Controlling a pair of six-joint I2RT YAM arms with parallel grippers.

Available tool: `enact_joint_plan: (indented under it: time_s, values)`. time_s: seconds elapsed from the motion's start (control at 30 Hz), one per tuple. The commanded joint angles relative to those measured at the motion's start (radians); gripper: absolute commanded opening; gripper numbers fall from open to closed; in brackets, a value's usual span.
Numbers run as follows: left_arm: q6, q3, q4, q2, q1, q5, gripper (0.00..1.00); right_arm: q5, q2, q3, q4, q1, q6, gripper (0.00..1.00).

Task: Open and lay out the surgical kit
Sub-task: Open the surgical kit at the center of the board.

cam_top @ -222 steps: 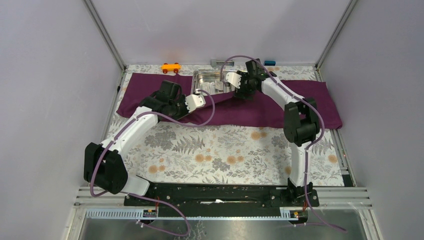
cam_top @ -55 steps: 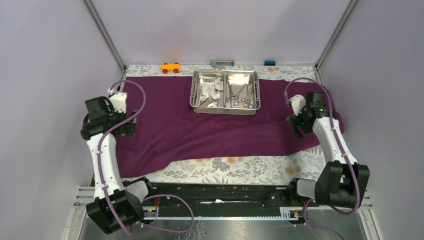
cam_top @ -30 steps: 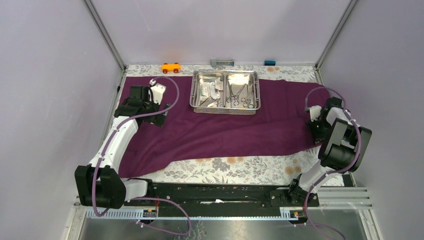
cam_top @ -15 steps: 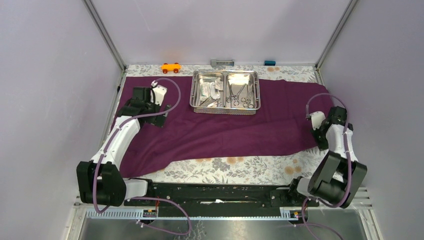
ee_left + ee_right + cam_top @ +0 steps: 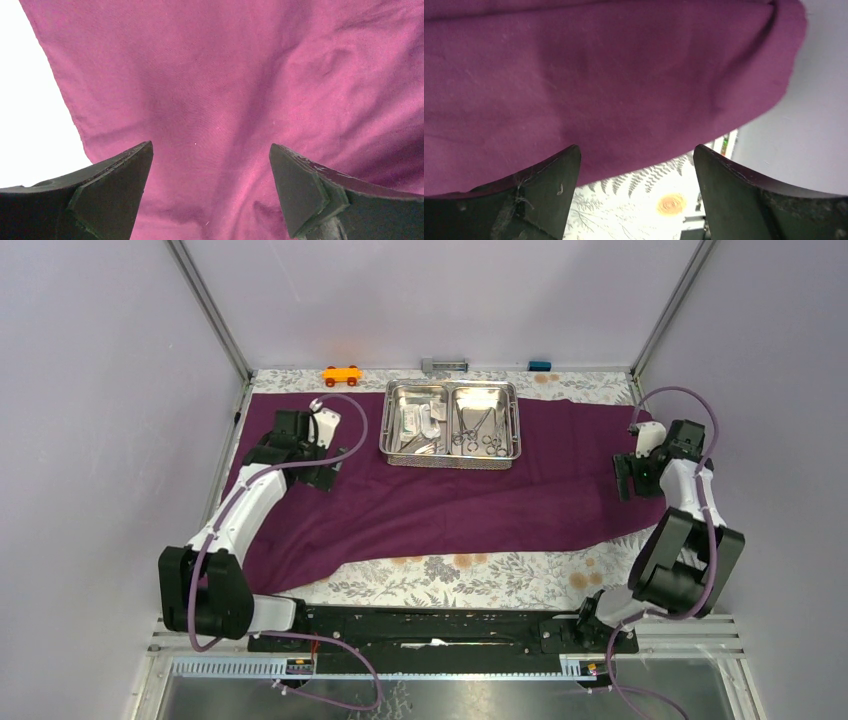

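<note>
Both arms hang over the dark purple cloth wrap (image 5: 470, 495), which lies spread across the floral counter (image 5: 450, 575). The next move turns on the cloth's near right edge. The steel tray (image 5: 450, 461) stands on the cloth between the two claws and a little beyond them.

The left claw (image 5: 211, 146) is spread to its widest and holds nothing, with only bare cloth beneath its fingers. The tray lies just off to this claw's right and slightly farther out, with its short end facing the claw. Its long axis runs crosswise, on a line from one claw towards the other.

The right claw (image 5: 636, 148) also gapes wide and empty. It sits above the cloth's near right edge, where the patterned counter shows below the hem. From this claw the tray is well apart, to the left and farther out.

The left claw is judged the nearer of the two to the tray. The compartment on its side holds the small sealed packets (image 5: 425, 420). The ring-handled forceps (image 5: 478, 430) lie in the compartment on the right claw's side. With the wrap apparently opened, spreading out its near right edge looks like the work ahead, and the right arm has the shorter reach.
</note>
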Motion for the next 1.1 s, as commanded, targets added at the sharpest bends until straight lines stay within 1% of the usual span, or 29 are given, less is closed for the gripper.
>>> enact_joint_plan:
  time_s: [0.0, 0.23, 0.27, 0.33, 0.37, 0.47, 0.53, 0.7, 0.77, 0.8, 0.83, 0.97, 1.0, 1.07]
  values:
    - [-0.023, 0.064, 0.033, 0.022, -0.006, -0.026, 0.99, 0.000, 0.082, 0.033, 0.085, 0.036, 0.074, 0.90]
    - [0.013, 0.047, 0.063, 0.033, -0.005, -0.016, 0.99, 0.073, 0.213, 0.024, 0.153, 0.067, 0.051, 0.90]
    - [0.016, 0.045, 0.068, 0.033, -0.005, -0.019, 0.99, 0.083, 0.236, 0.024, 0.153, 0.066, 0.039, 0.89]
    - [0.019, 0.040, 0.077, 0.030, -0.005, -0.026, 0.99, 0.101, 0.276, 0.015, 0.153, 0.066, 0.012, 0.84]
    - [0.020, 0.038, 0.081, 0.029, -0.005, -0.027, 0.99, 0.102, 0.291, 0.005, 0.153, 0.065, -0.003, 0.80]
    - [0.023, 0.029, 0.095, 0.027, -0.005, -0.028, 0.99, 0.127, 0.317, -0.028, 0.147, 0.058, -0.051, 0.62]
    - [0.027, 0.028, 0.098, 0.029, -0.005, -0.029, 0.99, 0.127, 0.316, -0.048, 0.130, 0.049, -0.074, 0.52]
    - [0.046, 0.026, 0.102, 0.036, -0.005, -0.040, 0.99, 0.126, 0.230, -0.128, 0.070, 0.035, -0.123, 0.31]
    - [0.054, 0.025, 0.108, 0.036, -0.005, -0.039, 0.99, 0.126, 0.183, -0.151, 0.035, 0.035, -0.135, 0.17]
    - [0.057, 0.023, 0.109, 0.038, -0.005, -0.039, 0.99, 0.125, 0.158, -0.158, 0.018, 0.035, -0.138, 0.07]
    - [0.060, 0.023, 0.110, 0.039, -0.005, -0.036, 0.99, 0.123, 0.132, -0.165, 0.000, 0.035, -0.139, 0.00]
    - [0.066, 0.023, 0.114, 0.045, -0.005, -0.028, 0.99, 0.131, 0.015, -0.172, -0.058, 0.034, -0.136, 0.00]
    - [0.066, 0.021, 0.115, 0.046, -0.005, -0.026, 0.99, 0.147, -0.012, -0.176, -0.059, 0.034, -0.132, 0.01]
    - [0.065, 0.021, 0.117, 0.048, -0.005, -0.017, 0.99, 0.170, -0.064, -0.187, -0.045, 0.027, -0.123, 0.13]
